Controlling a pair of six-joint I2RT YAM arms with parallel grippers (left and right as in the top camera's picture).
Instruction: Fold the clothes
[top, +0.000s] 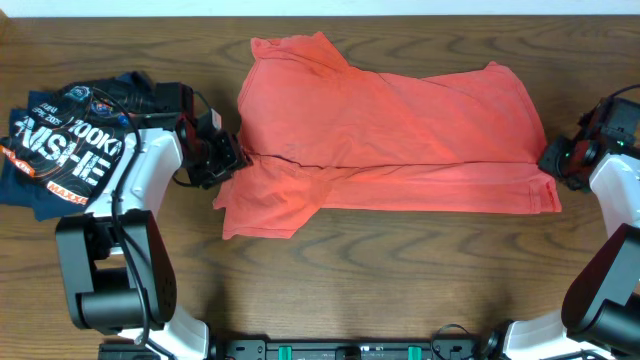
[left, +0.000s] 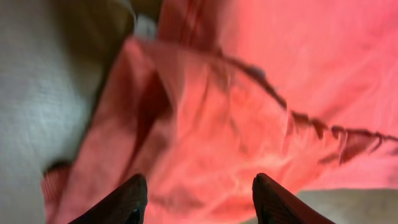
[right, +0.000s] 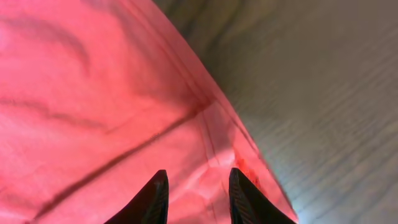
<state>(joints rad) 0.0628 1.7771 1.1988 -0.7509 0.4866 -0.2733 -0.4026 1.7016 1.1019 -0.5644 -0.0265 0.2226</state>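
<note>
The clothes, a coral-red T-shirt (top: 390, 130), lie plain side up across the middle of the table, with the upper layer folded over the lower one and a sleeve (top: 265, 205) spread out at the front left. My left gripper (top: 232, 158) sits at the shirt's left edge. Its jaws stand open over rumpled red cloth (left: 205, 124), with nothing pinched between them (left: 199, 180). At the shirt's right edge is my right gripper (top: 553, 160). It is open a little above the hem corner (right: 249, 162), and the cloth lies flat under the gap (right: 198, 174).
A dark navy garment (top: 65, 145) with white and orange lettering lies crumpled at the far left, beside the left arm (top: 140, 180). Bare wooden table (top: 400, 270) runs along the front. The right arm (top: 615, 190) stands at the right edge.
</note>
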